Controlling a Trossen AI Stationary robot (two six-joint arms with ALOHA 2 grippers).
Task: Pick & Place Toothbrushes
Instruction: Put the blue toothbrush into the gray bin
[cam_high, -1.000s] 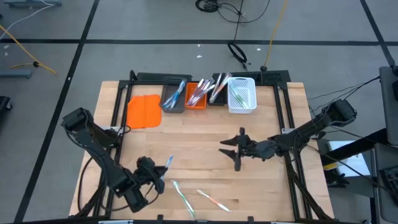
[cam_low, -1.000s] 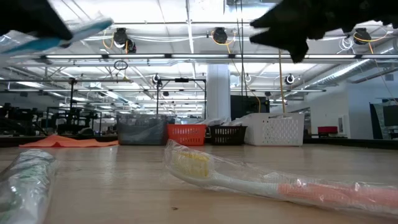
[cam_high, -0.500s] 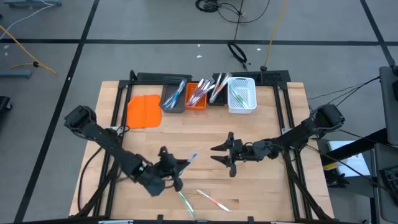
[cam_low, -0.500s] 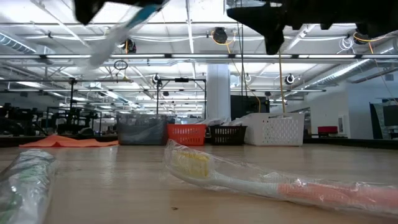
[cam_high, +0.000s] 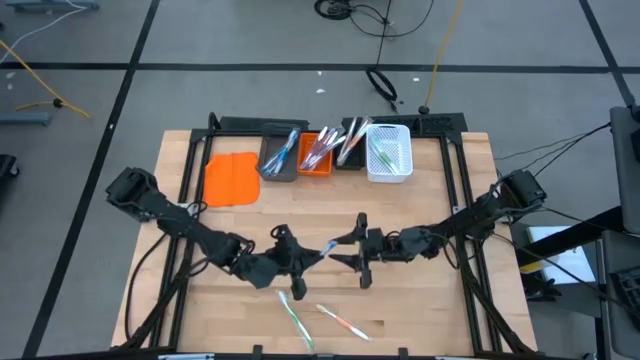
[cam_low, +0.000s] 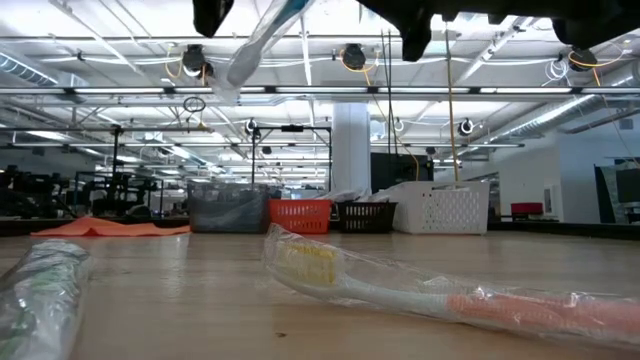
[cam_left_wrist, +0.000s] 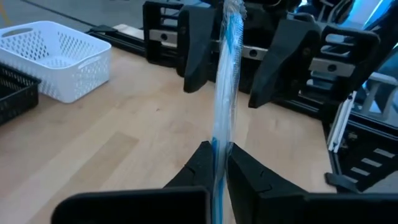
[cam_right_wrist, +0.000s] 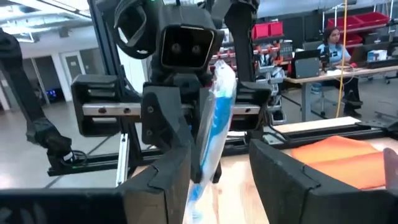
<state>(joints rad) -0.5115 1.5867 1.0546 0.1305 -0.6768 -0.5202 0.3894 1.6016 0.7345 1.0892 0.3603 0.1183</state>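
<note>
My left gripper (cam_left_wrist: 219, 163) is pinched tight on a wrapped blue toothbrush (cam_left_wrist: 225, 81), holding it by one end so the rest sticks out ahead of my fingers (cam_left_wrist: 198, 167). In the high view that left gripper (cam_high: 300, 258) hangs over the middle of the wooden table (cam_high: 430, 310), and the blue toothbrush (cam_high: 322, 250) points toward my other arm. My right gripper (cam_right_wrist: 219, 163) faces it from the opposite side with its fingers (cam_right_wrist: 163, 180) spread apart, and the free end of the toothbrush (cam_right_wrist: 211, 124) lies in the gap between them; I cannot tell whether either finger touches the wrapper. From above, my right gripper (cam_high: 345, 250) sits just beside the left one, the two meeting tip to tip.

Below us, near the front edge of the table, two more wrapped toothbrushes lie flat: a green one (cam_high: 293, 314) and a pink and yellow one (cam_high: 340, 320), close together. In the low view the pink and yellow one (cam_low: 420, 290) lies across the foreground.

Along the back of the table stand a grey bin (cam_high: 272, 168), an orange bin (cam_high: 313, 168), a black bin (cam_high: 350, 160) and a white mesh basket (cam_high: 390, 176), each with toothbrushes in it. An orange mat (cam_high: 231, 178) lies flat just beside the grey bin.

In the room beyond, a person (cam_right_wrist: 331, 46) sits at a desk.
</note>
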